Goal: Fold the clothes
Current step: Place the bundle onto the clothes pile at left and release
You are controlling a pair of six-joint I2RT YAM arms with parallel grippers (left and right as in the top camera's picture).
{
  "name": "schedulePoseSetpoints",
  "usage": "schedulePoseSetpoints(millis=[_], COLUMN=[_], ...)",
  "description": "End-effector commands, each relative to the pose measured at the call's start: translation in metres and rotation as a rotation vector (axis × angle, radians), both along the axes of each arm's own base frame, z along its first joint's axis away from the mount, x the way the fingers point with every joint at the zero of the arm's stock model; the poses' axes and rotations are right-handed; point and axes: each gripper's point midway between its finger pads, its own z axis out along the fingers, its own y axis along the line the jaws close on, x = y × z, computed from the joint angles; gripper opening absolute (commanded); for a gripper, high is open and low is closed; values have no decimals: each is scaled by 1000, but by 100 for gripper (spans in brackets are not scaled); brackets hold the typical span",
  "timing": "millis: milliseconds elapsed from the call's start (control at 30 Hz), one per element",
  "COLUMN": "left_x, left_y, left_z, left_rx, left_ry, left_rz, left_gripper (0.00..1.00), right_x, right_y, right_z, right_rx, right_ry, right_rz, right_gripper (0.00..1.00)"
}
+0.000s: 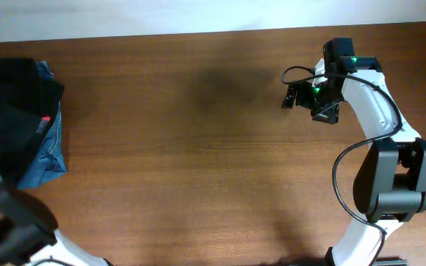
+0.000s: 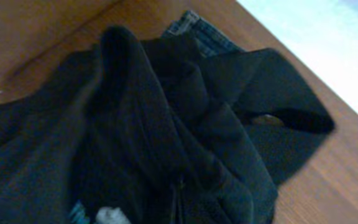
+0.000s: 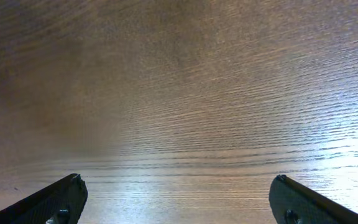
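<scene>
Left edge of the table (image 1: 198, 170): the T-shirt (image 2: 185, 118) lies in a crumpled black heap on top of a denim piece (image 1: 46, 159). The fabric is thin and soft, bunched into deep ridges, with no flat panel showing. A second black garment with a red tag (image 1: 45, 120) shares the heap, and I cannot draw the line between the two.

The left fingers are in sight of their own camera, which looks closely onto the folds. They are pressed together, but whether on cloth I cannot tell.

Judgement: the step in hand is lifting the T-shirt clear. To do it well, take one layer only, near a hem or shoulder, and carry it right onto bare wood.

The right fingers (image 1: 294, 97) hang spread wide over bare table, far right, touching nothing.
</scene>
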Motion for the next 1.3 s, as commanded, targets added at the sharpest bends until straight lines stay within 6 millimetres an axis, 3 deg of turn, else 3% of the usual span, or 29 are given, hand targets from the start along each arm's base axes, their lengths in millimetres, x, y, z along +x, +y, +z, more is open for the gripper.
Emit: schedulePoseSetpoints(millis=[0,33,67,133,167,267,400,467,600,700,733,800,867,900,1000,1100,1133,1267], left_x=[20,25,26,28,28,28,29,29,27,21,18,9,5,-2,-13,-16,-15,-11], left_y=[-1,-3,-4,-12,-14,-18,-18,-18,-19,-22,-24,-29,-31,-34,-43,-70,-86,-133], left_z=[-69,-92,-101,-146,-152,-160,-149,-133,-72,-26,-11,28,48,69,94,111,115,110], left_rx=[-45,-62,-70,-112,-120,-128,-119,-105,-52,-12,0,37,58,79,90,39,0,-89], left_ry=[97,125,138,208,220,236,220,198,112,47,27,-32,-65,-100,-137,-184,-199,-182], left_rz=[-25,-32,-34,-50,-52,-59,-60,-60,-60,-59,-59,-58,-56,-55,-65,-142,-193,-308], left_gripper=[1,1,1,1,1,1,1,1,4,43,51,60,63,64,72,86,99,99], right_x=[5,5,5,5,5,5,5,5,5,6,6,7,7,7,7,16,24,44], right_y=[-1,-1,-1,-1,-1,-1,-1,-1,-1,-1,-1,-1,-1,-1,-1,-5,-12,-29], right_z=[16,16,16,16,16,16,16,16,16,16,16,16,16,16,16,19,23,41], right_rx=[0,-1,-1,0,0,-1,0,3,3,3,3,3,2,2,2,-26,-77,-201], right_ry=[-45,-45,-45,-46,-46,-46,-45,-46,-46,-49,-50,-53,-53,-53,-53,-97,-139,-231], right_rz=[0,0,0,0,0,0,0,0,0,0,0,0,1,1,1,19,44,109], right_gripper=[99,99,99,99,99,99,99,99,99,99,99,99,99,99,99,99,99,99])
